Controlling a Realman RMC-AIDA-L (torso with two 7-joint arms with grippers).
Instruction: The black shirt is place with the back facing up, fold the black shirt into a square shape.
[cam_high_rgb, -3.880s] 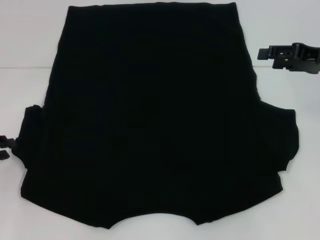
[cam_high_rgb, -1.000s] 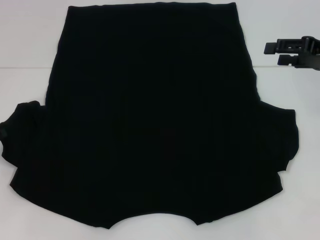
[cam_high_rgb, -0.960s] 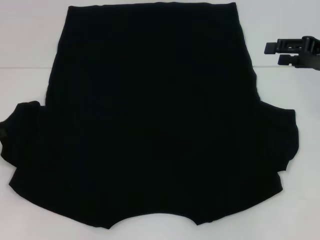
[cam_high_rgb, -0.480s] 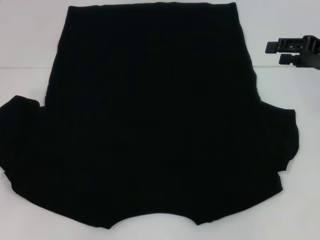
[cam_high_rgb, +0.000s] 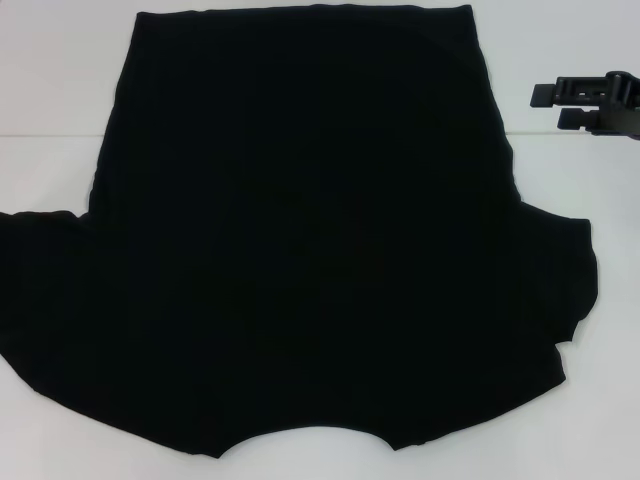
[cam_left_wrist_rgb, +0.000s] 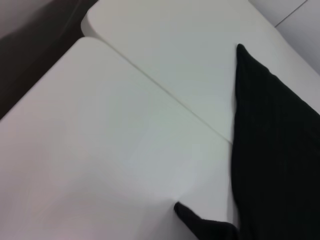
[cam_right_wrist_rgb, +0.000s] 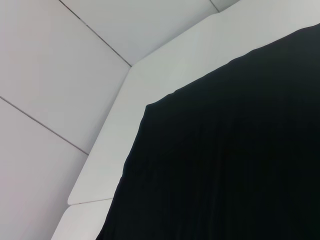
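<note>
The black shirt (cam_high_rgb: 310, 230) lies flat and spread on the white table (cam_high_rgb: 50, 80), hem at the far side and curved neckline at the near edge. Its left sleeve (cam_high_rgb: 40, 290) is stretched out to the picture's left border, and its right sleeve (cam_high_rgb: 560, 280) lies flat. My right gripper (cam_high_rgb: 548, 107) hovers open off the shirt's far right side, holding nothing. My left gripper is outside the head view. The left wrist view shows the shirt's side edge (cam_left_wrist_rgb: 275, 150) and a dark fabric tip (cam_left_wrist_rgb: 205, 227). The right wrist view shows a hem corner (cam_right_wrist_rgb: 225, 160).
A seam (cam_high_rgb: 50, 135) crosses the white table top from side to side. In the left wrist view the table's rounded far corner (cam_left_wrist_rgb: 95, 20) borders a dark floor (cam_left_wrist_rgb: 30, 45). White wall panels (cam_right_wrist_rgb: 60, 65) stand behind the table.
The left sleeve, bunched at first, has been drawn out leftward and is now held up by my left gripper. My left gripper has left the head view. My right gripper shifted slightly right.
</note>
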